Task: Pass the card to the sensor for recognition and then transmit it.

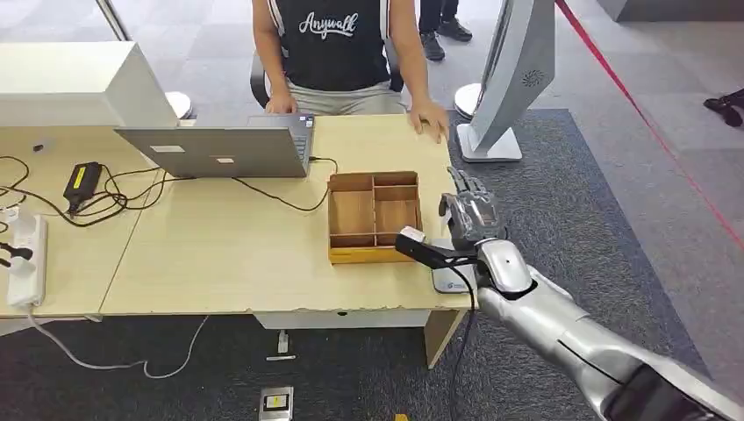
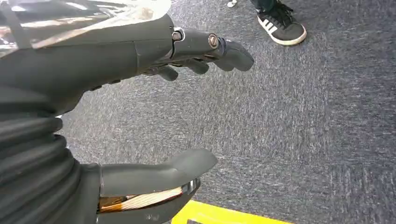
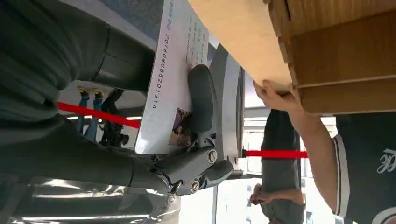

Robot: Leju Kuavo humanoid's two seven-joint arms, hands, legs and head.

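A grey carpet (image 1: 579,202) runs under and around a pale wooden desk (image 1: 219,254), with a red barrier belt stretched above the floor on the right. On the desk stand one open laptop (image 1: 219,149), one wooden tray (image 1: 375,217) split into compartments, a black power brick (image 1: 82,181) with trailing cables and a white power strip (image 1: 26,259) at the left edge. A person (image 1: 338,48) sits behind the desk, one hand (image 1: 430,118) resting on the far edge. A white curved stand (image 1: 513,74) rises from the floor just past the desk's right end. The right robot hand (image 1: 469,215) hangs over the desk's right front corner, just beside the tray, above a small grey pad (image 1: 449,279) at the edge; its thumb presses a white printed card (image 3: 175,79) against the fingers, so it holds the card. The left robot hand (image 2: 140,112) hangs over open carpet near a yellow floor mark (image 2: 219,215), fingers apart, holding nothing.
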